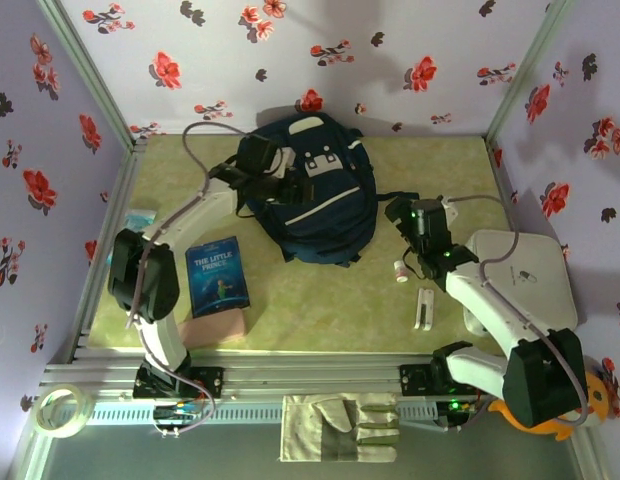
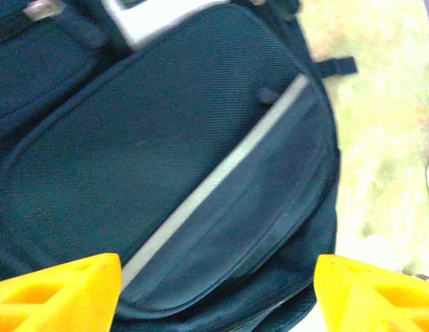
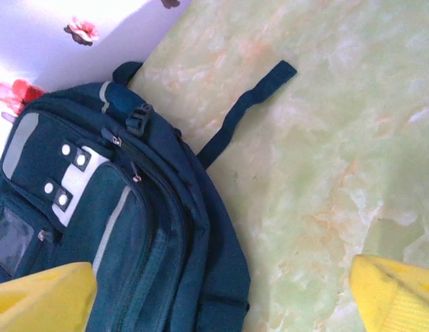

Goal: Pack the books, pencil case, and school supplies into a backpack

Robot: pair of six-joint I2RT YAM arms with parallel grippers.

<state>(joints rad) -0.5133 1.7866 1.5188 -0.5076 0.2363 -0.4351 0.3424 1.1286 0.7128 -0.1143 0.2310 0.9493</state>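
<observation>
The dark navy backpack (image 1: 325, 205) lies flat at the middle back of the table, its white stripe (image 2: 214, 180) running diagonally in the left wrist view. My left gripper (image 1: 296, 186) hovers over its upper left part, and its yellow fingers (image 2: 62, 290) stand open above the front pocket with nothing held. My right gripper (image 1: 402, 212) stands open just right of the backpack (image 3: 131, 228), over bare table. The blue "The Little Prince" book (image 1: 218, 275) lies front left, partly on the pink pencil case (image 1: 212, 328). A tiny white tube (image 1: 400, 272) and a slim white bar (image 1: 424, 308) lie near the right arm.
A loose backpack strap (image 3: 245, 111) trails onto the table. A pale blue packet (image 1: 140, 218) sits at the left wall. A white flat box (image 1: 525, 275) lies at the right. A glove (image 1: 340, 428) and a tape roll (image 1: 62, 410) rest below the front rail.
</observation>
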